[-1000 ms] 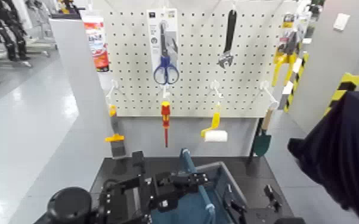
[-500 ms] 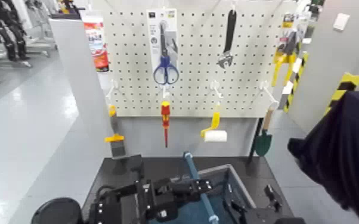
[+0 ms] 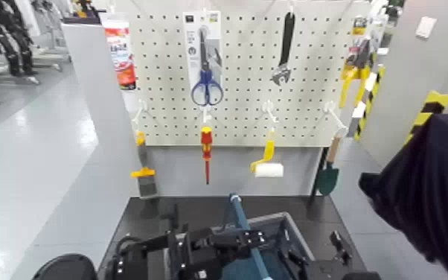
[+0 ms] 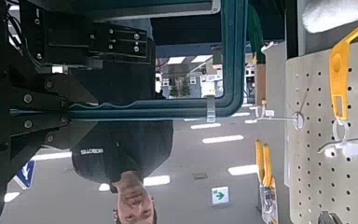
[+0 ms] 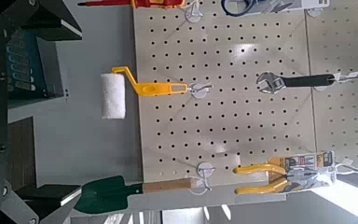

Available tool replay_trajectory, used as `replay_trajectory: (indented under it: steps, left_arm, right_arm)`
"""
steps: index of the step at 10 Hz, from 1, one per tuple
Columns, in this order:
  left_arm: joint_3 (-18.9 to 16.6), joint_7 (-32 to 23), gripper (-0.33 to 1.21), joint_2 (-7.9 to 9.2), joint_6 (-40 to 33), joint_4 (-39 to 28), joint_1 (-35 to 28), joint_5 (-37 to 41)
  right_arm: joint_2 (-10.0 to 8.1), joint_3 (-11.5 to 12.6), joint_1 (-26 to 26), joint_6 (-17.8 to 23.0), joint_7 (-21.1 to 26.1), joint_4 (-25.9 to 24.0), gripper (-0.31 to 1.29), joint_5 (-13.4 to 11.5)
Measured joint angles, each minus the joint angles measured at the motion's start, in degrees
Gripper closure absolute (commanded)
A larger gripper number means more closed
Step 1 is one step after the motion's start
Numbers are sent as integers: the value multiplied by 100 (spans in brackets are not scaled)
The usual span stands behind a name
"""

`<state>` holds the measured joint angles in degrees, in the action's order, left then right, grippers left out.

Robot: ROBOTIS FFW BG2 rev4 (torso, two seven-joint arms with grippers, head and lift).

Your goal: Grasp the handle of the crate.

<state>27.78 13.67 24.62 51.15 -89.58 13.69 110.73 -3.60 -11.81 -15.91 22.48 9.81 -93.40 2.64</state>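
White perforated pegboard [image 3: 242,89] upright behind dark floor mat [image 3: 149,216]. Top row: red-and-white packet [image 3: 120,56], blue-handled scissors [image 3: 207,78] on card, black-handled adjustable wrench [image 3: 283,56], yellow-handled pliers [image 3: 356,67]. Lower row on white hooks: yellow-and-grey scraper [image 3: 145,167], red-and-yellow screwdriver [image 3: 207,149], yellow-framed paint roller [image 3: 269,165] with white sleeve, wooden-handled green trowel [image 3: 328,177]. Black-and-yellow striped tape [image 3: 429,112] beside dark cloth [image 3: 428,193].
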Motion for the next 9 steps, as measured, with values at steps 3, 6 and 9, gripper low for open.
replay_trajectory:
  steps: [3,6,9]
  left_arm:
    - [-34,4,118,-18,27,-50,-52,19]
    - [-50,4,118,-13,71,-69,-52,19]
    - [-61,13,118,-8,88,-76,-66,19]
  right_arm:
    - [-3,-6,0,11,-14,4,14,0]
    - [-9,3,4,-6,-14,-18,14,8]
    - [-16,16,12,-9,-14,-21,14,-30]
